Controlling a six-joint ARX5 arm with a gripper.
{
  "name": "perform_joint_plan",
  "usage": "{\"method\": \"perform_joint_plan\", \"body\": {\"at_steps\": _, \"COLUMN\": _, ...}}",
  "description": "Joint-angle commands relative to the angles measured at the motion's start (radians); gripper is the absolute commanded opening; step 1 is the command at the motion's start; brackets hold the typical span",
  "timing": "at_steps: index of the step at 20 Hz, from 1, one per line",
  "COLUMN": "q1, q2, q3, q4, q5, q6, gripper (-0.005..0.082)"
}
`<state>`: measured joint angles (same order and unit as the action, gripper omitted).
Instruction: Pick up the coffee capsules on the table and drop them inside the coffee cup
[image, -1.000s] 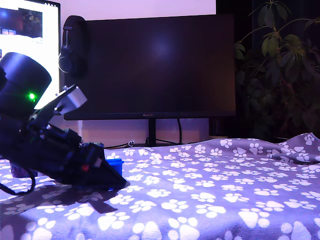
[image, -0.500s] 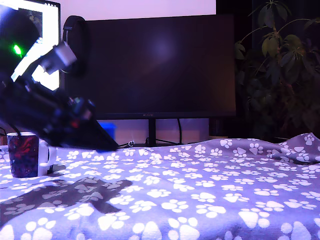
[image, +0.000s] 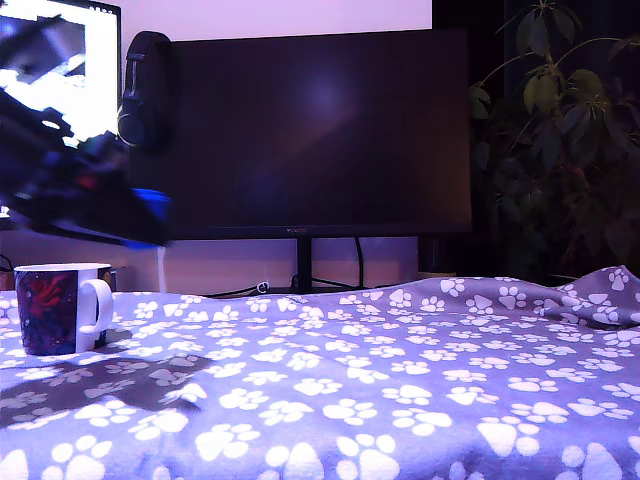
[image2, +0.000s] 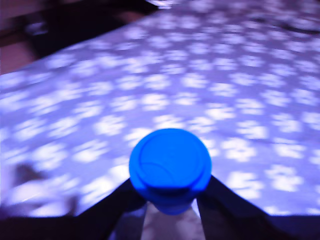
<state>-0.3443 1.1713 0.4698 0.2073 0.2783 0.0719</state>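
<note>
**Blue capsule held above the surface, cup at the far left**

Blue plastic shows at the tip of the gripper (image: 150, 215) in the exterior view: a thin blue edge, the capsule (image: 151, 195), sits between dark, motion-blurred fingers high at the view's left. The gripper hangs well above the surface (image: 400, 390), a lavender-blue cloth with white paw prints. Below it and a little further to the view's left stands the cup (image: 58, 308), upright on the cloth, its side printed in dark purple, red and blue, its white handle turned toward the view's right. The gripper's tip is above and just to the right of the cup's rim in this view. A shadow lies on the cloth beside the cup. Behind stand a dark monitor (image: 310, 130), a lit screen (image: 60, 60) at the view's left edge, and a plant (image: 570, 130) at the right. No white capsule can be made out here.

In the wrist view the blue capsule (image2: 170, 167) fills the centre, its round face toward the camera, clamped between the two dark fingers (image2: 117, 207) of the gripper (image2: 170, 200), which press on it from either side. Beyond it the paw-print cloth is blurred. The cup is partly in this view, blurred at the lower left edge.
</note>
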Motion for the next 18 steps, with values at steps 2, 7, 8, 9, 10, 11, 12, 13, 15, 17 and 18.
{"method": "perform_joint_plan", "body": {"at_steps": 2, "q1": 0.066, "q2": -0.024, "q3": -0.003, "q4": -0.023, "q5": -0.001, "q6": 0.008, "gripper": 0.0087}}
{"method": "perform_joint_plan", "body": {"at_steps": 7, "q1": 0.195, "q2": -0.034, "q3": -0.003, "q4": -0.035, "q5": -0.012, "q6": 0.008, "gripper": 0.0087}}
{"method": "perform_joint_plan", "body": {"at_steps": 8, "q1": 0.216, "q2": -0.034, "q3": -0.003, "q4": -0.035, "q5": -0.013, "q6": 0.008, "gripper": 0.0087}}
{"method": "perform_joint_plan", "body": {"at_steps": 9, "q1": 0.233, "q2": -0.034, "q3": -0.003, "q4": -0.035, "q5": -0.018, "q6": 0.01, "gripper": 0.0087}}
{"method": "perform_joint_plan", "body": {"at_steps": 10, "q1": 0.248, "q2": -0.034, "q3": -0.003, "q4": -0.037, "q5": -0.023, "q6": 0.014, "gripper": 0.0087}}
{"method": "perform_joint_plan", "body": {"at_steps": 11, "q1": 0.259, "q2": -0.034, "q3": -0.003, "q4": -0.036, "q5": -0.031, "q6": 0.016, "gripper": 0.0087}}
{"method": "perform_joint_plan", "body": {"at_steps": 12, "q1": 0.268, "q2": -0.034, "q3": -0.003, "q4": -0.035, "q5": -0.034, "q6": 0.016, "gripper": 0.0087}}
{"method": "perform_joint_plan", "body": {"at_steps": 13, "q1": 0.275, "q2": -0.034, "q3": -0.003, "q4": -0.035, "q5": -0.034, "q6": 0.016, "gripper": 0.0087}}
{"method": "perform_joint_plan", "body": {"at_steps": 15, "q1": 0.282, "q2": -0.034, "q3": -0.003, "q4": -0.035, "q5": -0.034, "q6": 0.016, "gripper": 0.0087}}
{"method": "perform_joint_plan", "body": {"at_steps": 17, "q1": 0.283, "q2": -0.034, "q3": -0.003, "q4": -0.035, "q5": -0.034, "q6": 0.015, "gripper": 0.0087}}
{"method": "perform_joint_plan", "body": {"at_steps": 18, "q1": 0.283, "q2": -0.034, "q3": -0.003, "q4": -0.035, "q5": -0.033, "q6": 0.015, "gripper": 0.0087}}
